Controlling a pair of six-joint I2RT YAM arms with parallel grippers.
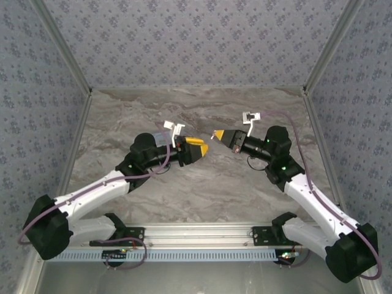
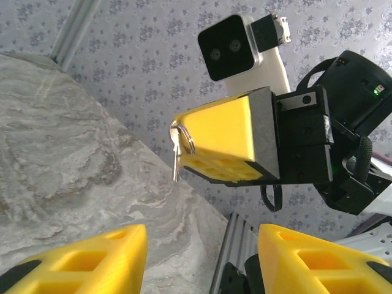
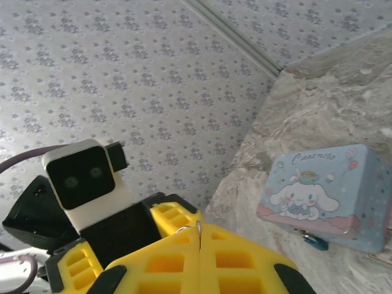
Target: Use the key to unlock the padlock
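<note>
1. My right tool [image 2: 187, 147], clamped shut, pinches the key [image 2: 176, 162] by its ring. My left tool [image 2: 202, 263] stands parted and empty across from it.
2. Risk: the dangling key may swing or slip during a handover.
3. The padlock [image 3: 315, 241] is half-hidden at the tin's [image 3: 324, 190] 6 o'clock edge on the tabletop [image 3: 343, 104].

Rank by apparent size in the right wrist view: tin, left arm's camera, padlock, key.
1. tin
2. left arm's camera
3. padlock and key: both tiny. The key, pinched in the right gripper, is far nearer the lens, so I won't rank them.
</note>
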